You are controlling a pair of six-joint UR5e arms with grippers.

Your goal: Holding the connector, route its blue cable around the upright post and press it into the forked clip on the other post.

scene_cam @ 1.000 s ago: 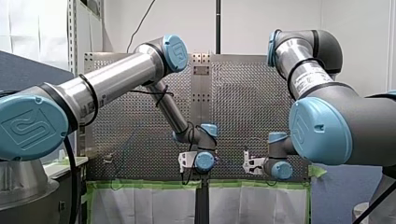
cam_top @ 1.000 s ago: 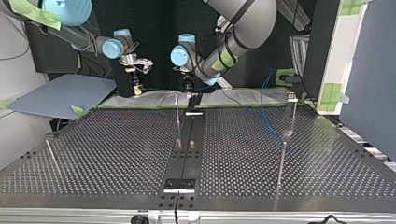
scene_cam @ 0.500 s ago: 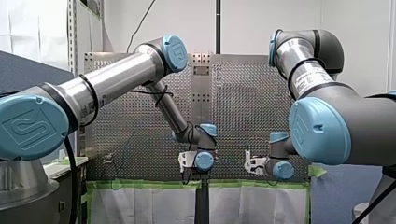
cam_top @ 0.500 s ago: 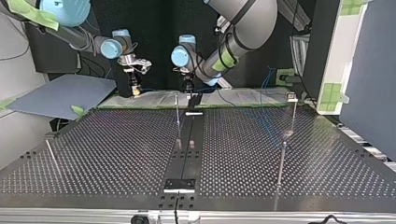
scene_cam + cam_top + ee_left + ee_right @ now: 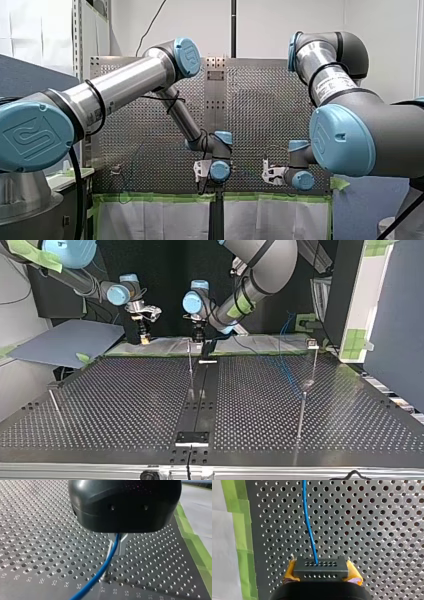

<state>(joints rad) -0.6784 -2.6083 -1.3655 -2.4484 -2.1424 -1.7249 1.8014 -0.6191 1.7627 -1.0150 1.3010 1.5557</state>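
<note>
Arms: in the front view, the left arm and right arm are reaching over the table, both wrists hanging low beside the tape edge.
Posts: in the top view, a centre post is standing mid-table; a clip post is standing at the view's right, with a front post nearer the camera.
Cable: in the top view, it is trailing across the table near the clip post.
Left gripper: in the left wrist view, its metal fingers are pressing close on the cable, which is passing between them and dropping toward the table.
Right gripper: in the right wrist view, its yellow pads are pinching the connector from both sides.
Connector: in the right wrist view, it is hovering over the table beside the tape; the cable is leaving its face and running straight ahead.
</note>
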